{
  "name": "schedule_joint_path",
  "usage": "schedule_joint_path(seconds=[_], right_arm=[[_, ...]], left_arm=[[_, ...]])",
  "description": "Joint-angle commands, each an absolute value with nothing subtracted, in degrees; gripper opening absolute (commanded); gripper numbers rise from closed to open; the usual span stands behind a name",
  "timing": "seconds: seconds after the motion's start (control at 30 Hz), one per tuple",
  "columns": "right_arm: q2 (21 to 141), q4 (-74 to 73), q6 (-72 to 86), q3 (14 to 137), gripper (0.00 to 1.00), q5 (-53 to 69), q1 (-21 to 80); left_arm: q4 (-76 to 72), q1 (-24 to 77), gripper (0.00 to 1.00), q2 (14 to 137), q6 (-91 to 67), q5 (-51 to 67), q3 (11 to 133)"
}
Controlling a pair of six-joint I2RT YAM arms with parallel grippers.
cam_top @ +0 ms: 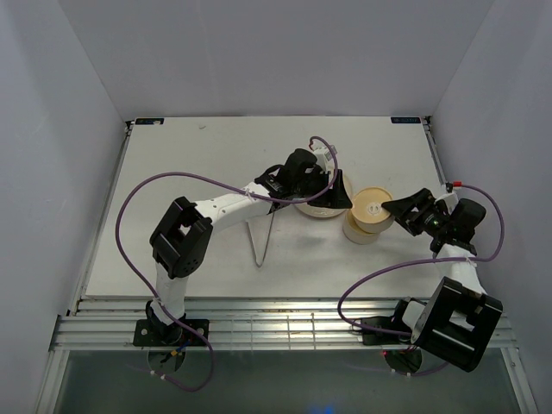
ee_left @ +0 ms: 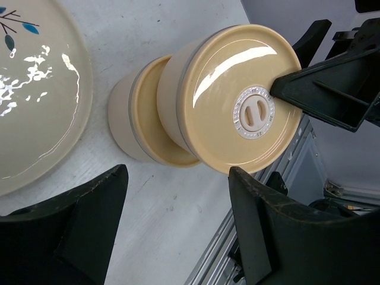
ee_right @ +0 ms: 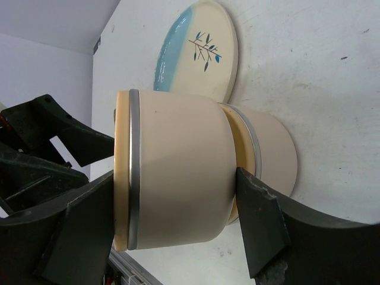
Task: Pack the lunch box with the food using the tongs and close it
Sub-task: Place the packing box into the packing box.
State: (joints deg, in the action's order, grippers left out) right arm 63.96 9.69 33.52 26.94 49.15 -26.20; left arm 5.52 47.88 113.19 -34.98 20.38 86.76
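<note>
Tongs [cam_top: 260,257] are lying nearest, spread in a V, pinching nothing, at the plate's [cam_top: 317,214] seven o'clock. Left gripper [ee_left: 178,172] is hovering wide and empty over its three o'clock rim, beside the lunch box [cam_top: 366,226]. Right gripper [ee_right: 175,178] is clamping the upper tier [ee_right: 178,136]; it is tilting off the base [ee_right: 274,148].

The cream two-tier lunch box [cam_top: 369,220] is standing with its lidded upper tier sitting askew; slim silver tongs [cam_top: 260,257] are lying left of it
</note>
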Motion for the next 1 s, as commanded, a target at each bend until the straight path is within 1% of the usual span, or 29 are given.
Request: schedule_joint_path(seconds=[0.0, 0.07, 0.27, 0.37, 0.47, 0.63, 0.97], right_arm=[[62.93, 8.53, 30.5, 29.45, 0.77, 47.81, -26.46], [62.67, 8.26, 30.32, 29.36, 0.79, 47.29, -26.54], [62.84, 8.0, 30.23, 29.0, 0.92, 47.37, -26.46], [62.67, 7.82, 30.23, 28.83, 0.95, 48.07, -26.45], [61.88, 7.56, 29.97, 29.0, 0.96, 46.85, -26.19], [62.31, 2.2, 26.56, 30.93, 0.96, 44.39, -24.44], [61.0, 0.09, 24.61, 32.78, 0.96, 39.55, -22.94]], left_arm=[[4.22, 48.25, 0.79, 113.38, -35.24, 21.01, 89.03], [4.13, 48.34, 0.79, 113.55, -35.25, 21.18, 89.12], [4.13, 48.52, 0.79, 113.55, -35.16, 21.18, 88.95], [4.13, 48.43, 0.79, 113.47, -35.24, 21.27, 89.03], [3.87, 48.43, 0.79, 113.73, -35.33, 21.44, 89.12], [3.69, 48.6, 0.78, 114.08, -35.59, 21.8, 89.47], [3.95, 48.6, 0.78, 114.17, -35.51, 21.8, 90.09]])
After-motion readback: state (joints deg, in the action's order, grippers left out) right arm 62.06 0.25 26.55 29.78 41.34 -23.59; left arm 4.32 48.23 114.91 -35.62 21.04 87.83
